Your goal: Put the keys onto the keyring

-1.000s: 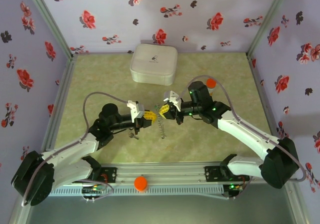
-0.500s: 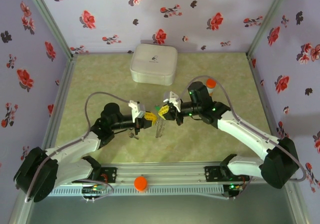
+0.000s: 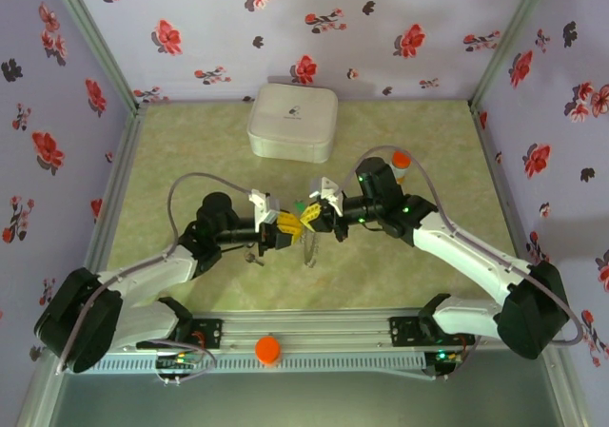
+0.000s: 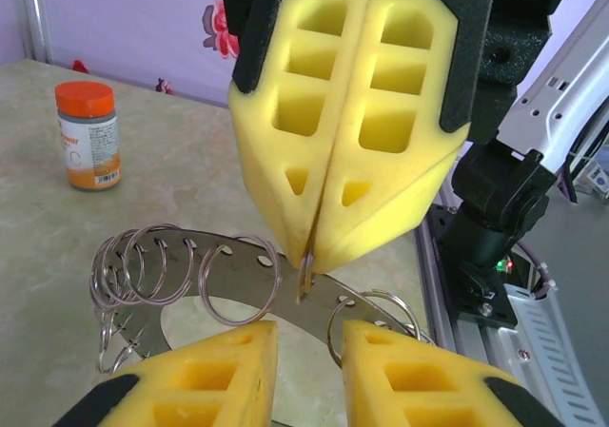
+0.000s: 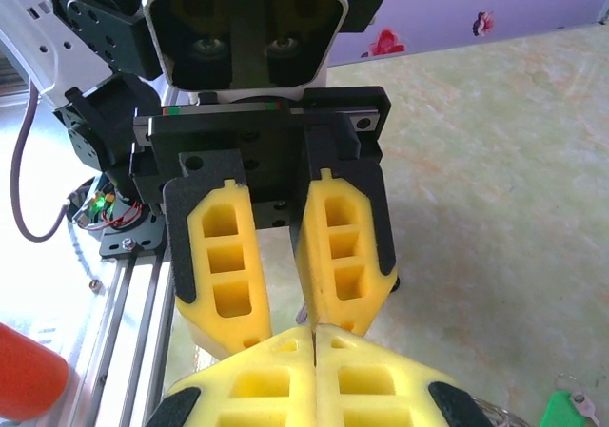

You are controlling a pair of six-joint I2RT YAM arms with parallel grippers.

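The keyring (image 4: 190, 246) is a flat grey metal ring with punched holes and several wire split rings. My right gripper (image 4: 309, 256) comes down from above and is shut on one small loop of it, so the keyring (image 3: 306, 246) hangs under the two meeting grippers. My left gripper (image 4: 309, 337) is open, its pads either side of the ring's band and apart from it. In the right wrist view the right gripper (image 5: 314, 337) is pressed shut, facing the open left gripper (image 5: 290, 327). The green key tab (image 5: 571, 413) hangs on the keyring. A slim dark key (image 3: 252, 254) lies beneath the left arm.
A white rounded-square case (image 3: 292, 121) sits at the back centre. An orange-capped bottle (image 4: 88, 134) stands behind the right arm. An orange knob (image 3: 267, 349) sits on the front rail (image 3: 324, 337). Flowered walls close in the table on three sides.
My left gripper's jaws have parted and let go of the keyring. Both grippers have hardly moved, and the keyring now hangs from the right gripper alone.
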